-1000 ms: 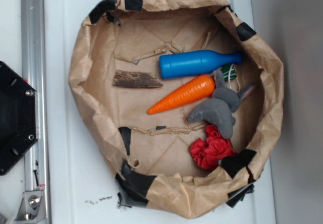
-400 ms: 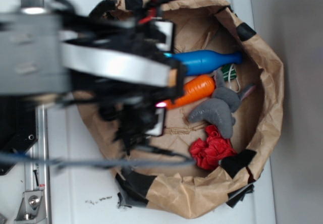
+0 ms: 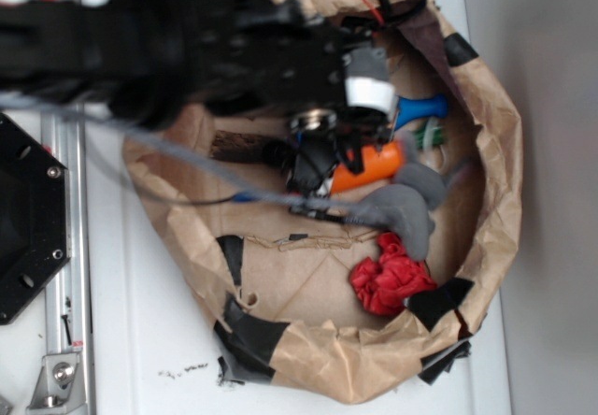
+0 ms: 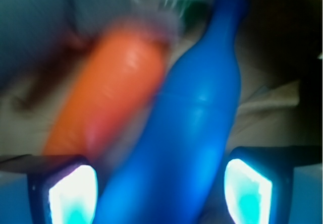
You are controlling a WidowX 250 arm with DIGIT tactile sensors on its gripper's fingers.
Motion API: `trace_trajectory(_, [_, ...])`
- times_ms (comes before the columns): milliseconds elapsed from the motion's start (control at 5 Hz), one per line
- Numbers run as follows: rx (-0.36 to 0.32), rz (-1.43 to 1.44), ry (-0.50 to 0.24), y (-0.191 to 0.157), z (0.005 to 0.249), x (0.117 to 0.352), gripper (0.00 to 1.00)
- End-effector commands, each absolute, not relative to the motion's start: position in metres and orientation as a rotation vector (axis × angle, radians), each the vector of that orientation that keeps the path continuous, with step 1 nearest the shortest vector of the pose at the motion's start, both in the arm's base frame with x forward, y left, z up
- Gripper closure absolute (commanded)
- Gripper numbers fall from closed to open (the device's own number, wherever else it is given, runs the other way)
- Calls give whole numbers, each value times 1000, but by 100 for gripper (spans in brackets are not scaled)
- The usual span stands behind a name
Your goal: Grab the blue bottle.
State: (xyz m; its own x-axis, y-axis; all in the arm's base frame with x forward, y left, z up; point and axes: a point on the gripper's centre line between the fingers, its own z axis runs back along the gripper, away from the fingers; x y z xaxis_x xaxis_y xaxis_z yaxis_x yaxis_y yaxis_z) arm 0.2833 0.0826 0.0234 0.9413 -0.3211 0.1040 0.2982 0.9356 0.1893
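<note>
- We see a white tabletop (image 3: 140,340) bearing a shallow brown paper bag (image 3: 495,172), its rolled rim patched with black tape.
- A black hexagonal base plate (image 3: 28,228) and a metal rail (image 3: 65,275) lie at the left edge of the exterior view.
- Inside the bag we note an orange carrot (image 3: 369,167), a grey plush toy (image 3: 402,209), a red crumpled cloth (image 3: 392,279) and a brown bark piece (image 3: 238,144).
- The blue bottle (image 4: 181,133) lies near the bag's upper wall, just beside the carrot (image 4: 106,103); in the exterior view only its neck (image 3: 420,108) shows past the arm.
- The bottle is smooth, bright blue, with a cylindrical body tapering to a narrow neck.
- The gripper (image 4: 161,188) stands wide, one finger on each side of the bottle body; we cannot tell whether the pads (image 4: 247,191) touch it.
</note>
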Motion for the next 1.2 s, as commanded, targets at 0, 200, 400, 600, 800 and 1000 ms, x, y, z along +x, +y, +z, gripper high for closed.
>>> trace_trajectory(0, [135,-384,-133,99,13,286,100])
trace_trajectory(200, [191,-342,-171,82,63,281,100])
trace_trajectory(400, [233,-298,-241,71,112,279,100])
trace_trajectory(600, [271,-224,-83,45,160,265,100])
trace_trajectory(800, [225,-92,-2,31,211,256,100])
trace_trajectory(1000, [129,162,-67,23,218,253,100])
